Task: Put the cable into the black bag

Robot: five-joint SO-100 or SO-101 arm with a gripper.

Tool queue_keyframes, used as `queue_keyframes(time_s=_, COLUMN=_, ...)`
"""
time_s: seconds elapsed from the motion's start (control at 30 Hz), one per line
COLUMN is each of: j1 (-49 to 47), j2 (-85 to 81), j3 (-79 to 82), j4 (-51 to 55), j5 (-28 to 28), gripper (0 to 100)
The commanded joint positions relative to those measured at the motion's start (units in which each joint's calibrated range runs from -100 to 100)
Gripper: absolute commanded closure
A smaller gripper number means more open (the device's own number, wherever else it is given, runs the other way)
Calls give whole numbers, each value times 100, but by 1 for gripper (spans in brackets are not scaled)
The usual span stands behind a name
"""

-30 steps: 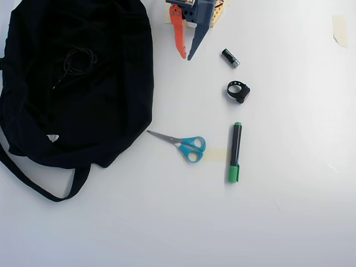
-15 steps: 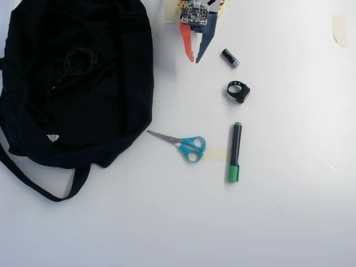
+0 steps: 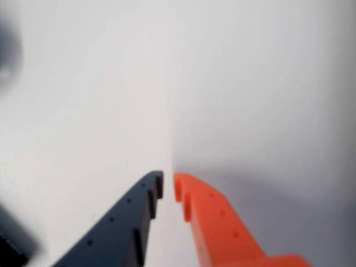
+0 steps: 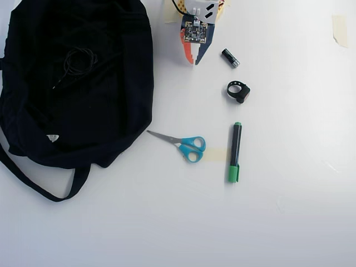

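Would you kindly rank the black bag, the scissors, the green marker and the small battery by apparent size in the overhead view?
Largest to smallest:
1. The black bag, by far.
2. The scissors and the green marker: about equally long, so I would not rank them.
3. The battery, smallest.

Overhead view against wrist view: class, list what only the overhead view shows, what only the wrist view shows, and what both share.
Only the overhead view shows the black bag with the cable lying on it, the scissors and the green marker. Only the wrist view shows the narrow gap between the fingers up close. Both share the gripper, nearly closed and empty, above the white table, and a small black cylinder, only partly in the wrist view.
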Motion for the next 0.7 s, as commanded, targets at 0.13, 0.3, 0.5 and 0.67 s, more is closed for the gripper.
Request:
queue_keyframes(time_s=0.13, j1=-20, j2=-66, j3=120, j4=481, j5=5, gripper=98)
queue_keyframes(time_s=0.3, j1=-12, j2=-75, j3=156, j4=481, j5=5, gripper=98)
queue_keyframes(time_s=0.5, j1=25, j2=-75, j3=156, j4=473, j5=5, gripper=98)
queue_keyframes(time_s=0.67, j1=-12, j2=-75, j3=156, j4=473, j5=5, gripper=98)
